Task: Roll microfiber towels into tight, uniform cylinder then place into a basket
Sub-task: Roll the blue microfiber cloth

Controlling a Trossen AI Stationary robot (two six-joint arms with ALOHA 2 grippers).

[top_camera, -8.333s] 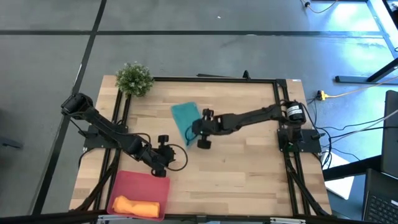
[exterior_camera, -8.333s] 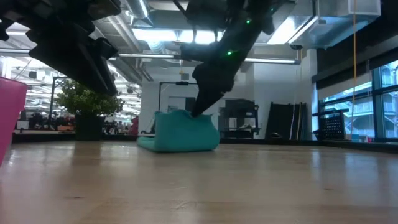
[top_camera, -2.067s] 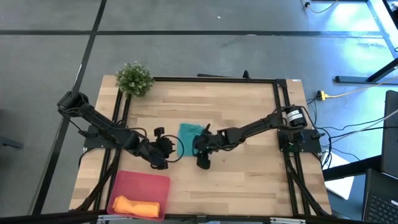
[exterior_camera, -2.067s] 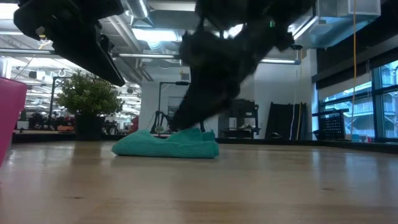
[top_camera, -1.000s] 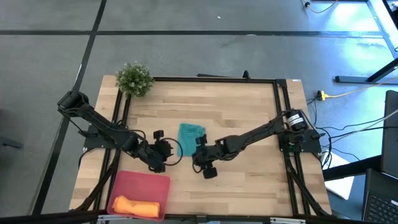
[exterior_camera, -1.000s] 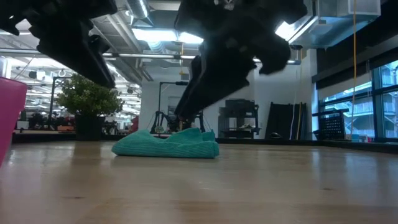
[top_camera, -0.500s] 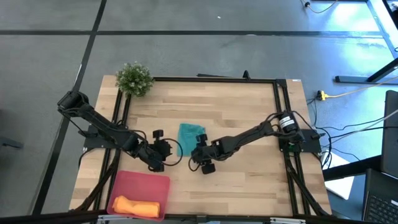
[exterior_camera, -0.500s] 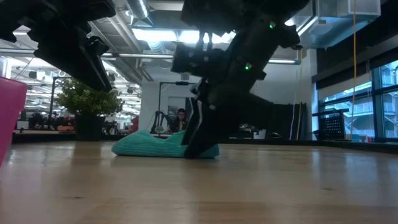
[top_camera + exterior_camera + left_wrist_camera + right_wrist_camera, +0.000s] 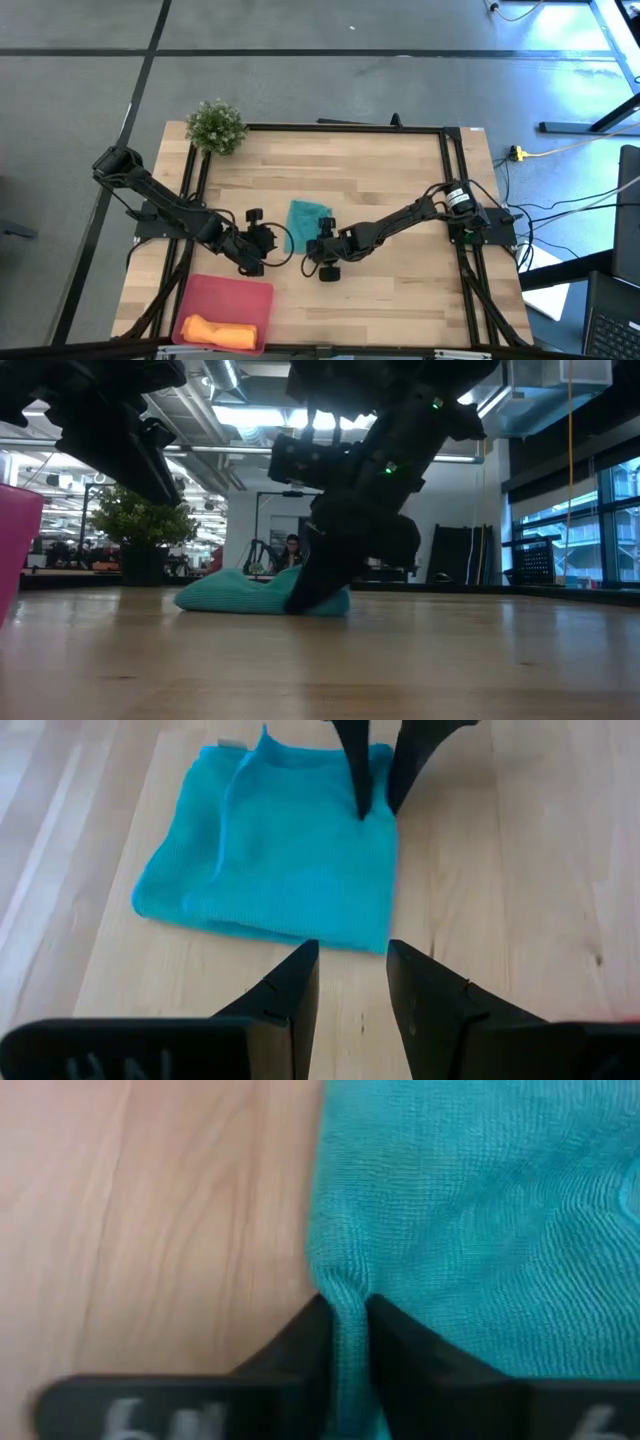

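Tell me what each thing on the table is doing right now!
Teal towel: folded flat on the table, edge pinched.
Right tool: shut on the teal towel's edge.
Left tool: slightly open, empty, beside the teal towel.
Orange towel: rolled, lying in the basket.
Basket: at the table's near left corner.
Potted plant: upright.

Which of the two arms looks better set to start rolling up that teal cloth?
Probably the right: the right gripper already pinches the teal towel's edge. The left gripper hovers beside the towel, holding nothing.
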